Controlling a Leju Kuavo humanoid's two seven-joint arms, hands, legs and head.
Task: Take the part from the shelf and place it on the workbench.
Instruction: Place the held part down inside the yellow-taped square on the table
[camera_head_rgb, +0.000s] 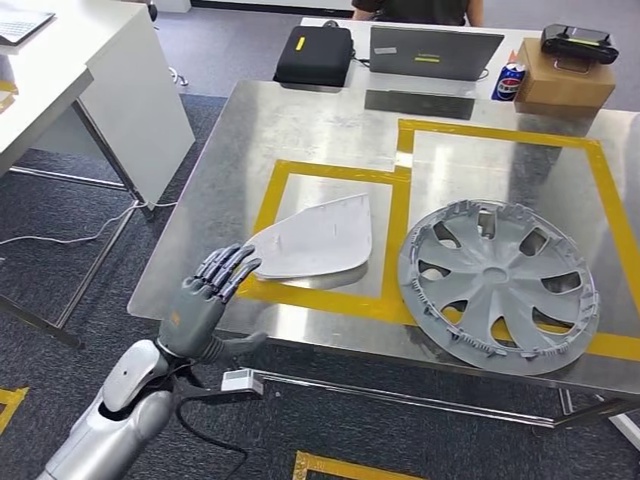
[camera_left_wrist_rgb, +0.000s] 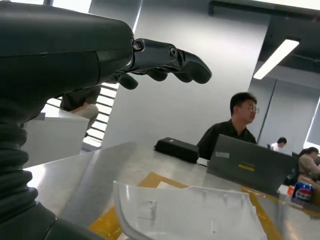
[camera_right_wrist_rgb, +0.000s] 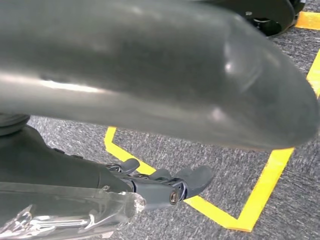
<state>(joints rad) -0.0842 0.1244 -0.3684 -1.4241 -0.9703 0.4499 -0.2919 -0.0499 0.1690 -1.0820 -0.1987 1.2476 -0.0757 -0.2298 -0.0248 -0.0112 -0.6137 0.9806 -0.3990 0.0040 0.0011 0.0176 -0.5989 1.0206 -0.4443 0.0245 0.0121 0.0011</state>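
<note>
I find the brushed-metal workbench with yellow tape borders (camera_head_rgb: 226, 160) already carrying the task's thing: the pale grey, roughly triangular plastic panel (camera_head_rgb: 317, 240) lies flat inside the smaller taped rectangle, clear of any hand. I judge the placement essentially done, with only withdrawal of the arm left, if anything. Beside it, in the larger taped bay, rests a grey plastic spoked wheel cover (camera_head_rgb: 498, 285), apart from the panel. The panel's long axis runs roughly along the bench's near edge; its narrow, tapered end points toward my left hand, its broad rounded end toward the wheel cover, and in the left wrist view its ribbed inner face and raised rim (camera_left_wrist_rgb: 188, 212) are turned up. My left hand (camera_head_rgb: 207, 300) hangs just off the bench's near edge, next to the tapered end, fingers extended and spread, grasping nothing. My right hand (camera_right_wrist_rgb: 162, 182) hangs low over grey carpet, fingers loosely extended, released; clear film lies close beside that wrist.
</note>
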